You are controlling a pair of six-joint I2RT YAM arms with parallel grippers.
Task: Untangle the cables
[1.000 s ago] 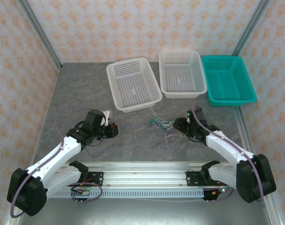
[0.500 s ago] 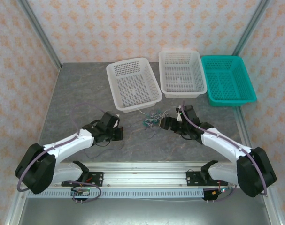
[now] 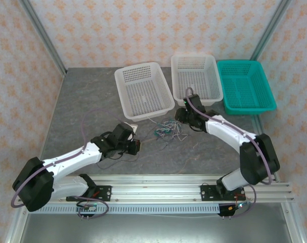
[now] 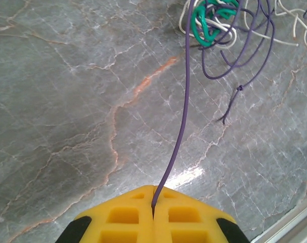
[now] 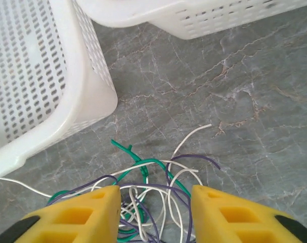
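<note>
The cables (image 3: 166, 130) lie on the table (image 3: 92, 101) before three baskets (image 3: 193, 56), between left gripper (image 3: 137, 147) and right gripper (image 3: 178, 116).

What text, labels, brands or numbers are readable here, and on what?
None readable.
Left white perforated plastic basket, right white perforated plastic basket, teal perforated plastic basket: no marks.
Yellow plastic left gripper, shut on the thin purple cable: blank.
Small green board below the front aluminium rail: too small to read.
</note>
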